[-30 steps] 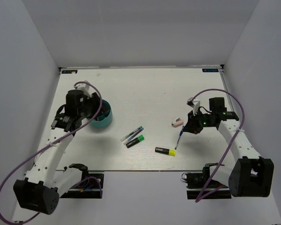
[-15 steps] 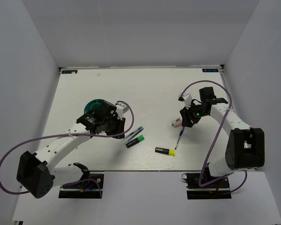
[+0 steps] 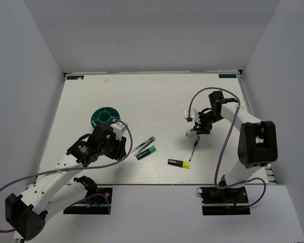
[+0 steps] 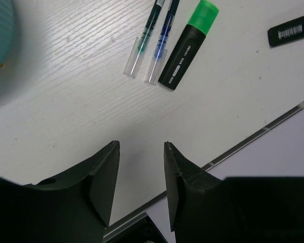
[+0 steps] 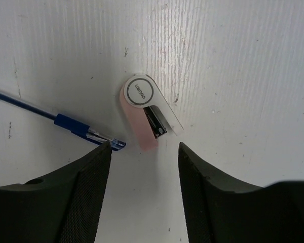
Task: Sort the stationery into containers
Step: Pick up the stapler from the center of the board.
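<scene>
The round teal organiser (image 3: 104,117) stands at the left of the table, and its edge shows in the left wrist view (image 4: 0,35). My left gripper (image 3: 122,148) (image 4: 142,144) hangs open and empty above bare table. Just ahead of it lie a teal-black pen (image 4: 151,30) (image 3: 143,145), a slim blue pen (image 4: 164,38) and a green-black highlighter (image 4: 187,45) (image 3: 147,152). A yellow-black highlighter (image 3: 179,163) lies further right. My right gripper (image 3: 194,129) (image 5: 144,144) is open just above the pink-white piece (image 5: 147,109) (image 3: 192,133). Another blue pen (image 5: 66,121) (image 3: 194,147) lies beside its left finger.
The table's near edge (image 4: 263,129) runs close under my left gripper. White walls close in the table at the left, back and right. The right arm's cable (image 3: 220,152) loops over the table's right side.
My left arm swung away from the organiser toward the near edge, beside the pens. My right gripper moved back and left, from the blue pen to over the pink-white piece.
</scene>
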`<move>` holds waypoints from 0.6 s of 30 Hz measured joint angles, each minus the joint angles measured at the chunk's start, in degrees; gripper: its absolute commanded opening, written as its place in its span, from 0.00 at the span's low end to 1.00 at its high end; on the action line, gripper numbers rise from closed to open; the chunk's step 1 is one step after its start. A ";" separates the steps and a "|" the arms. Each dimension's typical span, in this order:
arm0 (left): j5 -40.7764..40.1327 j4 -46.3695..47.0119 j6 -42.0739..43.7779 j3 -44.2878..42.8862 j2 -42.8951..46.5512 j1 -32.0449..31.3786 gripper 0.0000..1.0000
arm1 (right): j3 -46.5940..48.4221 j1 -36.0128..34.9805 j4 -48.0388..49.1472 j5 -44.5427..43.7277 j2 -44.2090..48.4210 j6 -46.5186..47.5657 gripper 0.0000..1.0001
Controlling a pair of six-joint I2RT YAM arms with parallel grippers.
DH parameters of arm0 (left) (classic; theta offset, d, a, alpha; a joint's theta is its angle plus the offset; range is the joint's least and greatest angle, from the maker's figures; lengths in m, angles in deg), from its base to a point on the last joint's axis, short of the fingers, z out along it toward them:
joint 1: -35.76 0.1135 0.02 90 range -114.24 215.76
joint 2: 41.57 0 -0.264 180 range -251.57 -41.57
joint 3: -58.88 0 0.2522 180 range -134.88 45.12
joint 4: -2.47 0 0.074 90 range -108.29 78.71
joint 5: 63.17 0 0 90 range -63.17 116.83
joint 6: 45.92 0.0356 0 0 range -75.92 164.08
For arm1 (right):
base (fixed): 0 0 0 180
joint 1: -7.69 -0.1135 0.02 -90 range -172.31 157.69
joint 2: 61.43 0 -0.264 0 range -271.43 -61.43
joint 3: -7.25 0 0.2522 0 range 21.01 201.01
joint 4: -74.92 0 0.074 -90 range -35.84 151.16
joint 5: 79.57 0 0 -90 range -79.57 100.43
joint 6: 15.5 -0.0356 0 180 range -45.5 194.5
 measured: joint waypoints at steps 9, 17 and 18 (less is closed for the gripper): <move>-1.55 -0.17 0.39 0.57 0.59 0.02 0.51 | -0.81 -0.11 0.17 -0.35 -2.01 4.24 0.50; -1.66 -0.57 0.44 0.57 0.37 0.04 0.52 | -1.42 -0.85 1.49 -0.79 -3.08 3.74 0.47; -1.73 -0.57 0.44 0.57 0.39 0.04 0.52 | -1.51 -1.09 2.10 -0.92 -3.32 3.54 0.47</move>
